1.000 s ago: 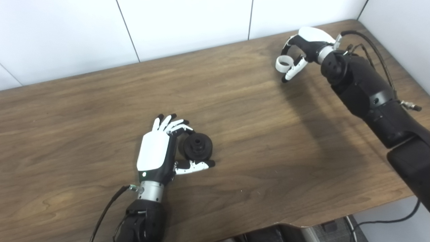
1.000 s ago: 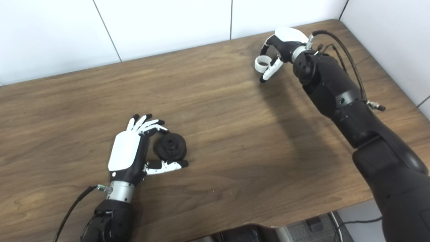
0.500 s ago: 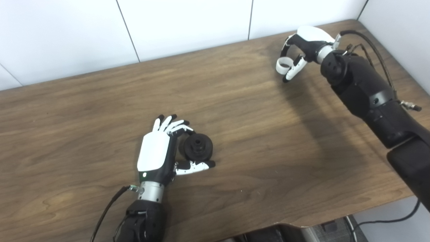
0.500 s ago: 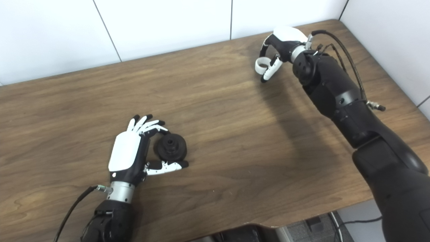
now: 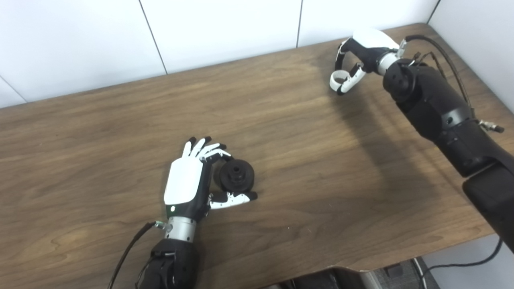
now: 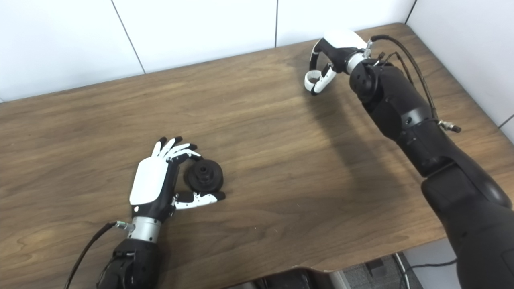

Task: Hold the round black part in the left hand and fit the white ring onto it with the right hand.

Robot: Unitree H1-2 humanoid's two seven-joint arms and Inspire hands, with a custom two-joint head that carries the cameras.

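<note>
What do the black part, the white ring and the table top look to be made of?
Round black part: looks like matte moulded plastic or rubber; dull, stepped, no glints. Which one, the views leave open.
White ring: smooth white plastic by its look, thin-walled with an even sheen; small in view, so uncertain.
Table: wood grain with a satin finish, either veneer or laminate.

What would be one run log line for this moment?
left robot hand: cupped around round black part on table | right robot hand: shut on white ring, far corner | fit: not yet done
</note>
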